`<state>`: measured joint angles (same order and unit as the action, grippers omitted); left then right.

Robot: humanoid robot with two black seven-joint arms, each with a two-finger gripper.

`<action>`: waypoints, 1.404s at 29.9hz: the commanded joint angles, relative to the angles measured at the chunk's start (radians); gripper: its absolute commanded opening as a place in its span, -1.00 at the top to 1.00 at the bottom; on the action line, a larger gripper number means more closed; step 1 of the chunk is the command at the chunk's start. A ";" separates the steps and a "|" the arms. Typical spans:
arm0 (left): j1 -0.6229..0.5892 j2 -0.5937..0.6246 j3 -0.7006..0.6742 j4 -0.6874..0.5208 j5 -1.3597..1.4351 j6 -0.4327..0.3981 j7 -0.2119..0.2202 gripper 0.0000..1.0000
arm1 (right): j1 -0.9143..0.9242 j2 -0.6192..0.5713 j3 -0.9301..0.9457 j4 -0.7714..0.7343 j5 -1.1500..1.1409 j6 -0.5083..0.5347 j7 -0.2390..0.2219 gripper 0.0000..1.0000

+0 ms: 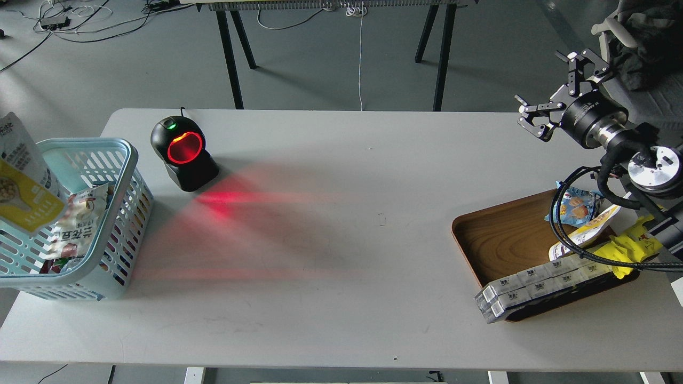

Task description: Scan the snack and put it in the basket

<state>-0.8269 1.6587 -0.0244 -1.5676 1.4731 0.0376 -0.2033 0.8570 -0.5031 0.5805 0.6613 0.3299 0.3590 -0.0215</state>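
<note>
The snack (22,178), a white-and-yellow pouch with a picture of beige nuts, stands tilted at the left edge of the head view. Its lower part is inside the light blue basket (126,160) and its top sticks up above the rim. No gripper shows on it, and I cannot tell whether anything holds it. My left gripper is out of view. My right gripper (555,88) is open and empty, raised above the table's far right corner, far from the pouch and the basket.
A black barcode scanner (184,152) with a red glowing window stands right of the basket and throws red light on the table. Another pack (74,224) lies in the basket. A brown wooden tray (501,234) at right holds a blue bag (576,205), a yellow wrapper (635,248) and long white boxes (539,285).
</note>
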 commanded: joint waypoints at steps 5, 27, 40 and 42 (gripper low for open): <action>0.000 -0.016 0.098 0.040 -0.028 0.048 -0.021 0.99 | -0.001 0.000 -0.002 0.001 0.001 0.001 0.000 -0.93; -0.005 -0.014 0.119 0.040 -0.089 0.094 -0.064 -0.96 | -0.009 0.000 0.002 0.001 -0.002 0.005 0.000 -0.93; -0.011 -0.121 -0.123 0.106 -0.325 0.186 -0.061 -0.98 | 0.016 0.012 0.007 0.003 -0.002 0.000 0.002 -0.93; -0.011 -0.184 -0.189 0.123 -0.388 0.183 -0.061 -0.98 | 0.027 0.012 0.010 0.003 0.000 0.000 0.002 -0.93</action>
<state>-0.8379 1.5527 -0.1248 -1.4679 1.1630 0.2265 -0.2651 0.8697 -0.4910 0.5876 0.6647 0.3283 0.3602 -0.0216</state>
